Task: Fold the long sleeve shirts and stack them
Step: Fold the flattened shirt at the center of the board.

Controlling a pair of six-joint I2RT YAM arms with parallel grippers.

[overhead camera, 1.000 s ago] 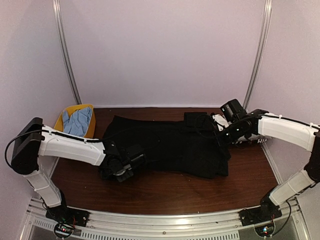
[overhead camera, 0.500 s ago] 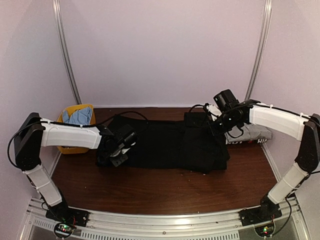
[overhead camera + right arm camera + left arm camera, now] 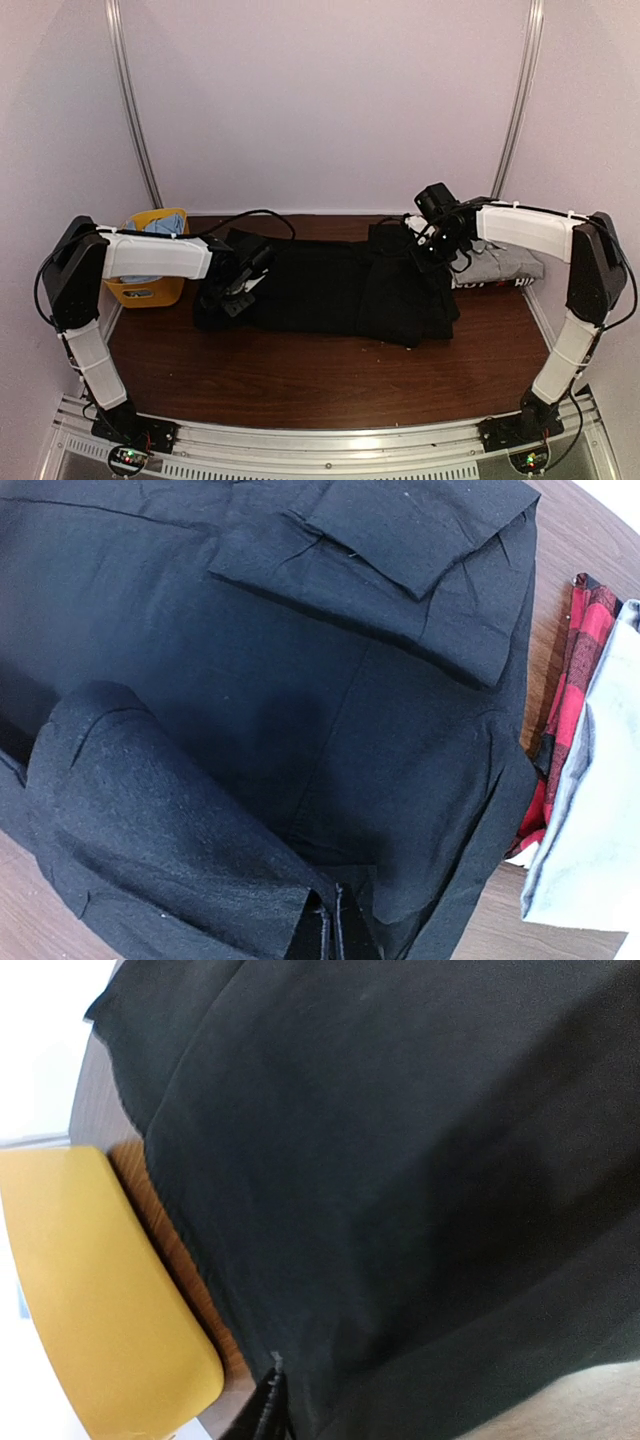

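Your black shirt [image 3: 340,290] lies spread across the middle of the counter [image 3: 300,375], with its right side doubled over. Your right end effector [image 3: 327,920] has its fingers pressed together, pinching a raised fold of that black cloth near the far right edge. Your left end effector [image 3: 232,298] sits low on the shirt's left edge, beside the yellow basket [image 3: 150,292]. Apart or together? I can't tell from here. The grey shirt [image 3: 505,262] rests at the far right.

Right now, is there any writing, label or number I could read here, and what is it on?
White lettering on a dark strip under the folded grey shirt: too small and blurred to read.
Black shirt, yellow basket: no text visible.
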